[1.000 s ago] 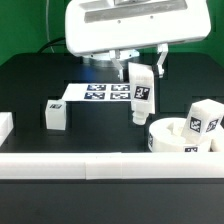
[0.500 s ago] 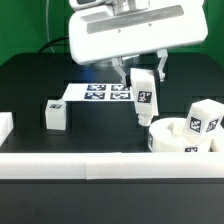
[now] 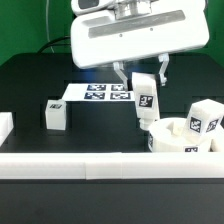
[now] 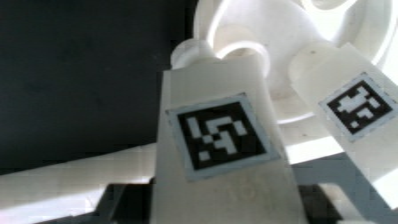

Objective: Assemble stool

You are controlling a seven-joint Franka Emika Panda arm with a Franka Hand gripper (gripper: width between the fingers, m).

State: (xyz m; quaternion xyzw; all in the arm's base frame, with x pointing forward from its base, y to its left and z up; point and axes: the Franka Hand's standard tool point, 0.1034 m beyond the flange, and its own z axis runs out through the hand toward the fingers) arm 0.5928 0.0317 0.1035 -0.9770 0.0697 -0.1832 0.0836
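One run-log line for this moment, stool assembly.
hand: shut on held leg | held leg: lower end by seat rim, contact unclear | second leg: upright at seat | third leg: loose, exterior view's left

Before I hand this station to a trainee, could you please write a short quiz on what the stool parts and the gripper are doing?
1. True or false: the gripper is shut on the held leg, whose lower end is close to the seat.
2. Where is the loose leg? A: on the seat. B: on the black table, to the exterior view's left of the seat. C: in the gripper.
3. Fill in: the exterior view shows ___ legs in all.
Key: 1 true; 2 B; 3 three.
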